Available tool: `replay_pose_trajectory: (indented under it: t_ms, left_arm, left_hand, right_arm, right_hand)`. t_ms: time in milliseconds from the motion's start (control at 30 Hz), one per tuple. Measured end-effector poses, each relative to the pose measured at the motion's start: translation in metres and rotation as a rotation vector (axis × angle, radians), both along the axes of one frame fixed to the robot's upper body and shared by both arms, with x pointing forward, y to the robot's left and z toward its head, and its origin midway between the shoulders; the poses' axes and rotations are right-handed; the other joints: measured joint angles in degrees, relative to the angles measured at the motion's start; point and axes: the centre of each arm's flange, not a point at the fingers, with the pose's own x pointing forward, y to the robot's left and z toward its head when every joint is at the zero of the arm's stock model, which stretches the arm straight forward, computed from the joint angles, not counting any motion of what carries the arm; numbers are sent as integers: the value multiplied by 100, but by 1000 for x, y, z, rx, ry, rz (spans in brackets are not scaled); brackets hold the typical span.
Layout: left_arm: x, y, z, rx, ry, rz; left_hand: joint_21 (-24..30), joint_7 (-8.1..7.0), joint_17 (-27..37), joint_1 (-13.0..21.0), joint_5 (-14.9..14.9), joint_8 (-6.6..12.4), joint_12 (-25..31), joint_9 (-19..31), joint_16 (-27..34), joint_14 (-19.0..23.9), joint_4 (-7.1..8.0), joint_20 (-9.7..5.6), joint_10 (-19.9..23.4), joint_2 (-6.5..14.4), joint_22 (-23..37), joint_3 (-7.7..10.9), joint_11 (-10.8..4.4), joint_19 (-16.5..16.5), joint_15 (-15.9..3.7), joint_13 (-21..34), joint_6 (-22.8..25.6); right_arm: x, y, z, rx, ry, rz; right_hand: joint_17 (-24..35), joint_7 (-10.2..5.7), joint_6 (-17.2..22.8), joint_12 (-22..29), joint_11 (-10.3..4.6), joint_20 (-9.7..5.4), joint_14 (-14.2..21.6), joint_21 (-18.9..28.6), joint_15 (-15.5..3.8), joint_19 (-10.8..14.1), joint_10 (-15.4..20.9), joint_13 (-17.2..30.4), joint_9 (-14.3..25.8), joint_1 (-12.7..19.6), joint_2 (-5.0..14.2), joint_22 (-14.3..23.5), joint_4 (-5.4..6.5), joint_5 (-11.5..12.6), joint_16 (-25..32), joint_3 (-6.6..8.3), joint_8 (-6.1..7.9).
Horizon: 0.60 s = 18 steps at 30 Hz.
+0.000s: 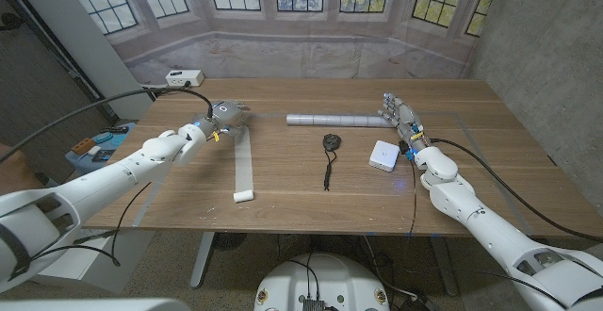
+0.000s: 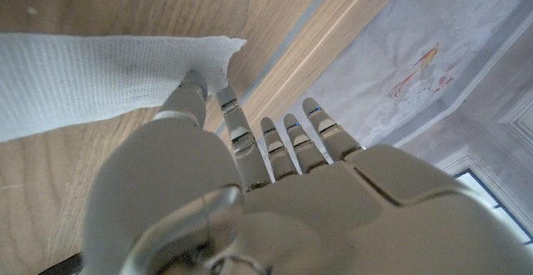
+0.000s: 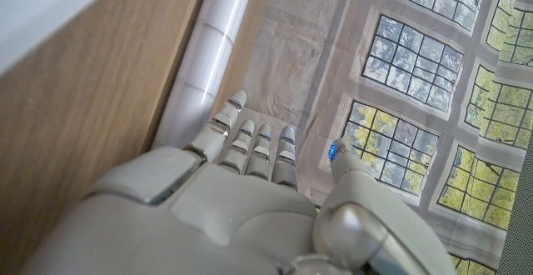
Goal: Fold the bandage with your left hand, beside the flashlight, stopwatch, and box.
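A long white bandage [image 1: 243, 163] lies lengthwise on the wooden table [image 1: 301, 198], with its near end rolled up. My left hand [image 1: 220, 119] is at the far end, and the thumb and a finger pinch the bandage [image 2: 100, 75] by its corner; left hand [image 2: 250, 192]. To the right lie a silver flashlight [image 1: 334, 120], a black stopwatch [image 1: 331, 142] with its cord trailing towards me, and a small white box [image 1: 383, 155]. My right hand [image 1: 400, 116] stands with straight fingers by the end of the flashlight [image 3: 208, 50], holding nothing; right hand [image 3: 241, 200].
A white power strip [image 1: 184, 77] sits at the table's far left edge with a black cable running from it. A low stand with small items [image 1: 99, 143] is off the table's left side. The white box [image 3: 50, 0] is close beside my right hand.
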Motion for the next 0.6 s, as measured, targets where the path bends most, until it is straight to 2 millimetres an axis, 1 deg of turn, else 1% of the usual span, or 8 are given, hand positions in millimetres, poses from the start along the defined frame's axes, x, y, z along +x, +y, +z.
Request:
replay_pose_trajectory:
  t_ms: [100, 200, 233, 333, 433, 500, 567, 600]
  left_arm:
    - [1, 0, -1, 0, 3, 0]
    - [2, 0, -1, -2, 5, 0]
    - [2, 0, -1, -3, 5, 1]
    - [3, 1, -2, -6, 8, 1]
    - [3, 0, -3, -8, 4, -3]
    - [4, 0, -3, -9, 3, -5]
    - [4, 0, -4, -9, 2, -6]
    - [4, 0, -4, -9, 2, -6]
  left_hand:
    - [0, -6, 0, -1, 1, 34, 0, 0, 0, 0, 0, 0, 0, 0, 0, 0, 0, 0, 0, 0, 76]
    - [0, 45, 0, -1, 4, 67, 0, 0, 0, 0, 0, 0, 7, 1, 0, 1, -6, 0, 0, 0, 186]
    - [0, 77, 0, -1, 5, 89, 0, 0, 0, 0, 0, 0, 31, 1, 0, 1, -31, 0, 0, 0, 219]
    - [0, 94, 0, -2, 5, 165, 1, 0, 0, 3, -8, 0, 57, 2, 0, -8, -14, 0, -3, 0, 387]
    - [0, 107, 0, -2, 5, 242, 1, -9, 0, 56, -16, 0, 149, 2, 0, -15, -23, 1, -50, -1, 582]
    - [0, 114, 0, 21, 5, 299, 1, -9, 0, 85, -16, 0, 181, 24, 0, -15, -15, 1, -23, -1, 673]
    - [0, 112, 0, 34, 5, 349, 26, 15, 0, 124, -16, 0, 219, 37, 0, -15, -50, 1, -62, -1, 733]
    - [0, 111, -1, 37, 5, 367, 27, 27, 0, 125, -16, 0, 239, 40, 0, -15, -30, 1, -62, -1, 786]
  right_arm:
    - [0, 0, 0, -1, 1, 0]
    - [1, 1, 1, -4, 1, 0]
    - [1, 1, 1, -5, 2, 0]
    - [1, 1, 1, -7, 4, -1]
    - [1, 1, 2, -8, 3, -2]
    - [1, 1, 3, -9, 3, -2]
    - [1, 1, 3, -10, 2, -2]
    - [1, 1, 3, -10, 2, -2]
  right_hand:
    - [0, 0, 0, 0, 0, 0, 0, 0, 0, 0, 0, 0, 0, 0, 0, 0, 0, 0, 0, 0, 0]
    - [0, 0, 0, 0, 0, 0, 0, 0, 0, 0, 0, 0, 0, 0, 0, 0, 0, 0, 0, 0, 0]
    - [0, 0, 0, 0, 0, 0, 0, 0, 0, 0, 0, 0, 0, 0, 0, 0, 0, 0, 0, 0, 0]
    - [0, 0, 0, 0, 0, 0, 0, 0, 0, 0, 0, 0, 0, 0, 0, 0, 0, 0, 0, 0, 0]
    - [0, 0, 0, 0, 0, 0, 0, 0, 0, 0, 0, 0, 0, 0, 0, 0, 0, 0, 0, 0, 0]
    - [0, 0, 0, 0, 0, 0, 0, 0, 0, 0, 0, 0, 0, 0, 0, 0, 0, 0, 0, 0, 0]
    - [0, 0, 0, 0, 0, 0, 0, 0, 0, 0, 0, 0, 0, 0, 0, 0, 0, 0, 0, 0, 0]
    - [0, 0, 0, 0, 0, 0, 0, 0, 0, 0, 0, 0, 0, 0, 0, 0, 0, 0, 0, 0, 0]
